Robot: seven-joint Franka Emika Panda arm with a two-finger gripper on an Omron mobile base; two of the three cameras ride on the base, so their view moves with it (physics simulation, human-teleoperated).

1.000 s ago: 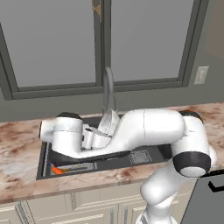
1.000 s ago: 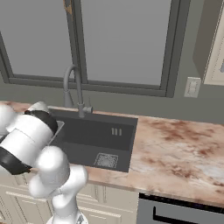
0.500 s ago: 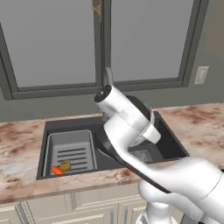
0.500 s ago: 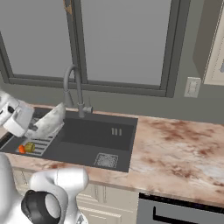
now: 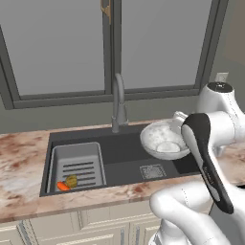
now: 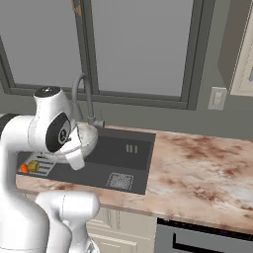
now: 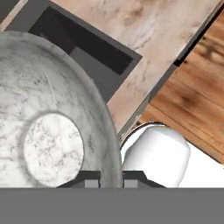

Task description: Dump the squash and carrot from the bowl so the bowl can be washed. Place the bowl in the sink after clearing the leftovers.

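At the left end of the sink (image 5: 122, 158), the carrot (image 5: 62, 186) and the squash (image 5: 72, 181) are lying side by side on the slotted floor of the lighter grey basin (image 5: 79, 165), so the leftovers are already out of the bowl (image 5: 163, 140). Going to the right, the tall faucet (image 5: 118, 103) is standing behind the dark basin, and the square drain grate (image 5: 152, 171) is showing on its floor. Further right, the bowl is hanging tilted over the right part of the sink, above the grate and not touching the bottom, with nothing inside its marbled interior. In the hand view the gripper (image 7: 111, 180) is clamping the bowl's rim, one finger tip on each side of the wall. In my judgement the step in hand is placing the bowl in the sink. The next move is calling for lowering the bowl onto the dark floor near the grate, levelling it, and only then spreading the fingers, since letting go from this height could make it tip or roll.
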